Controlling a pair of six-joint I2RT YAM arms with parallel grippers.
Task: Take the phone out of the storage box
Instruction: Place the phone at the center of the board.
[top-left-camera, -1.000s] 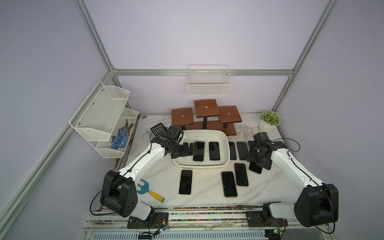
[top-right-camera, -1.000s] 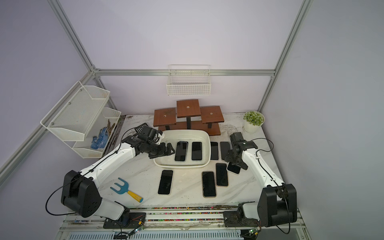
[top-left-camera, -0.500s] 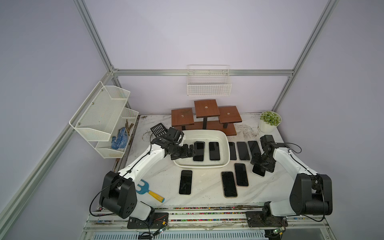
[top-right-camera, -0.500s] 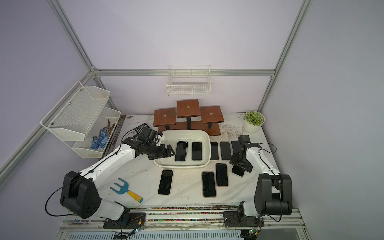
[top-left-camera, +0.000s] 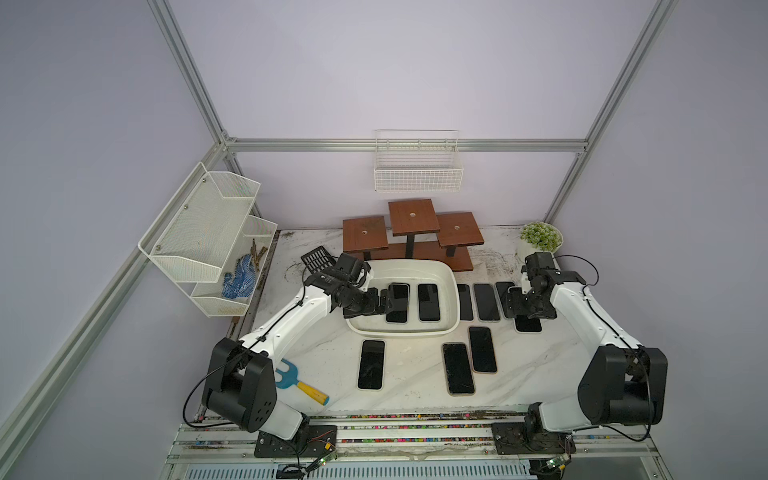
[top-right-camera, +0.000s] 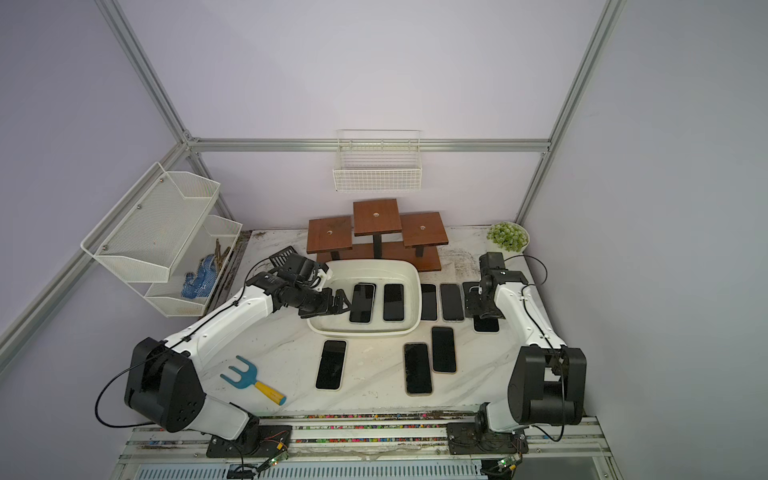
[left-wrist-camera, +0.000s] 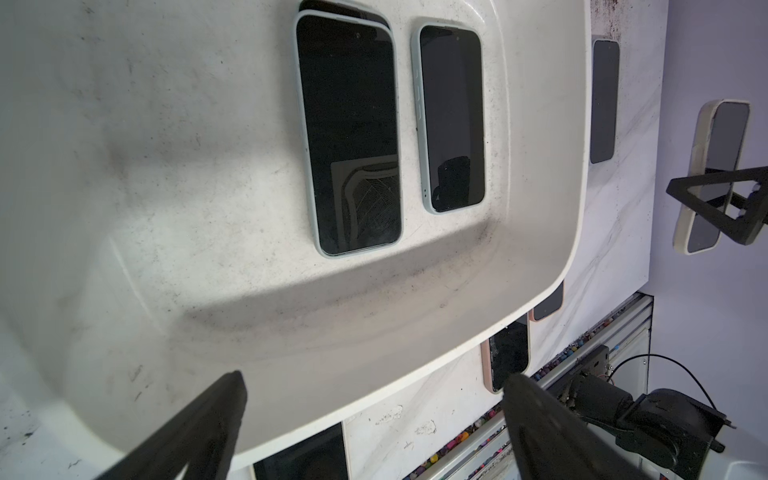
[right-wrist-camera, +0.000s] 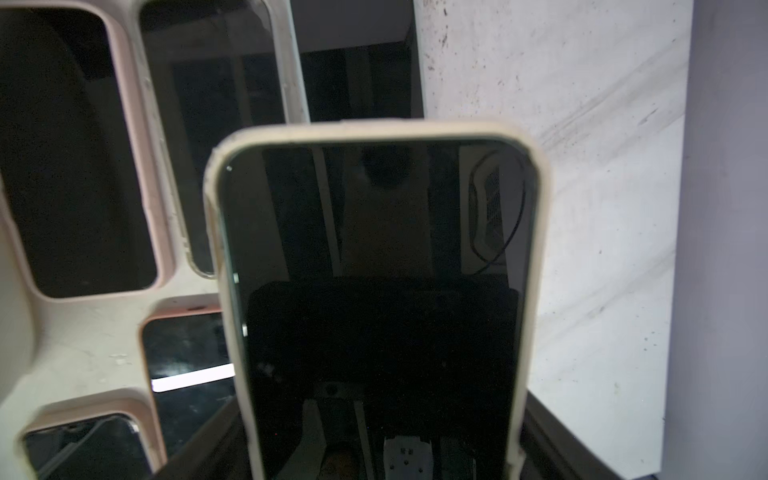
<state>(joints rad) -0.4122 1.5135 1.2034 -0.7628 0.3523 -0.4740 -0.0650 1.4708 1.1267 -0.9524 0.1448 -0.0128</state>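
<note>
Right pincer (top-left-camera: 528, 309) clamped on a cream-cased phone (top-left-camera: 528, 325), carried farther from the storage box (top-left-camera: 399, 332) than a second ago, held over the bench (top-left-camera: 415, 374) beside a row of phones (top-left-camera: 484, 302), left pincer (top-left-camera: 385, 305) unmoved, spread wide above the box, with two phones (top-left-camera: 429, 301) lying in it.

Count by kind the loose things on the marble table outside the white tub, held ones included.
Flat black phones: 7
Blue garden fork with yellow handle: 1
Brown wooden stepped stand: 1
White pot with green plant: 1
Black slatted plastic piece: 1
Total: 11
</note>
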